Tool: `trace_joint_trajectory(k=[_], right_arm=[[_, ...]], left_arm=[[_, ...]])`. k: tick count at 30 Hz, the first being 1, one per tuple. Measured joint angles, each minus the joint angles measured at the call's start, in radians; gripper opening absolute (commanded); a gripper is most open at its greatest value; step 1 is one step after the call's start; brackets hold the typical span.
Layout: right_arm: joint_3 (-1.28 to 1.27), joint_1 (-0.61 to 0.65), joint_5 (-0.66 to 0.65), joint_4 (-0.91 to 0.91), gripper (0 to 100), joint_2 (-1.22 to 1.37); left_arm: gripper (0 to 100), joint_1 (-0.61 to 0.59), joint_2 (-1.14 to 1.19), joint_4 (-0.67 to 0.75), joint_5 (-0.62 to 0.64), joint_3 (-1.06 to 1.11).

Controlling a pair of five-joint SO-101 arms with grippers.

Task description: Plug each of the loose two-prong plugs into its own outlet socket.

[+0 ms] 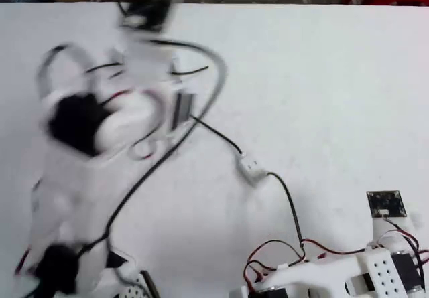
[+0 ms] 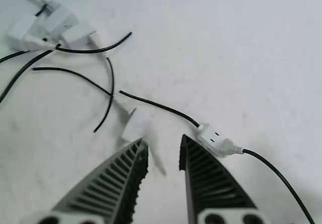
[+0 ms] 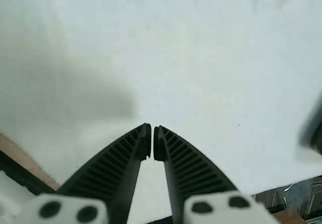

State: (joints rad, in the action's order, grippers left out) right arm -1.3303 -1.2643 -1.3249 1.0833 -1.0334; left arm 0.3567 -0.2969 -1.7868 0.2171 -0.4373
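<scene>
Left gripper [image 2: 162,153], its ribbed black fingers a narrow gap apart and empty, hangs just beside the small white plastic two-slot socket [image 2: 215,139] on a thin black cord; right gripper [image 3: 152,143] rests closed over the bare matte white table [image 3: 201,43]. The socket has a cord at each end, and a cluster of blocky white connectors [image 2: 43,27] lies well apart among slack cords, so I judge the plugging under way.

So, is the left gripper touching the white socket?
Apart. The high view shows the socket lying on bare table, clear of the left gripper.
</scene>
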Motion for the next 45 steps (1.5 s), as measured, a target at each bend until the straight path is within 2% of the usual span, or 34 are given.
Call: trace_joint_trajectory(k=[3,7,12,19,22,29,35,39,45], right_arm=[[0.006,0.041,0.003,0.006,2.4,0.0],[0.118,0.104,0.02,0.106,2.5,0.0],[0.344,0.267,0.15,0.31,3.3,0.0],[0.6,0.589,0.35,0.537,24.5,0.0],[0.706,0.736,0.419,0.594,29.2,0.0],[0.799,1.162,0.637,0.6,29.7,0.023],[0.804,1.484,0.796,0.569,29.7,0.299],[0.855,1.588,0.827,0.486,29.7,0.525],[0.928,1.629,0.832,0.374,29.7,0.796]], left_arm=[[12,-0.115,-0.164,0.002,-0.002,0.153],[11,-0.324,-0.298,0.092,-0.002,0.373],[11,-0.554,-0.388,0.236,-0.002,0.681],[11,-0.75,-0.43,0.433,-0.003,1.014],[11,-0.787,-0.43,0.503,0.0,1.123],[11,-0.789,-0.43,0.749,-0.003,1.382],[11,-0.789,-0.43,0.924,-0.003,1.51],[11,-0.79,-0.43,0.953,-0.003,1.527],[11,-0.79,-0.43,0.976,-0.003,1.53]])
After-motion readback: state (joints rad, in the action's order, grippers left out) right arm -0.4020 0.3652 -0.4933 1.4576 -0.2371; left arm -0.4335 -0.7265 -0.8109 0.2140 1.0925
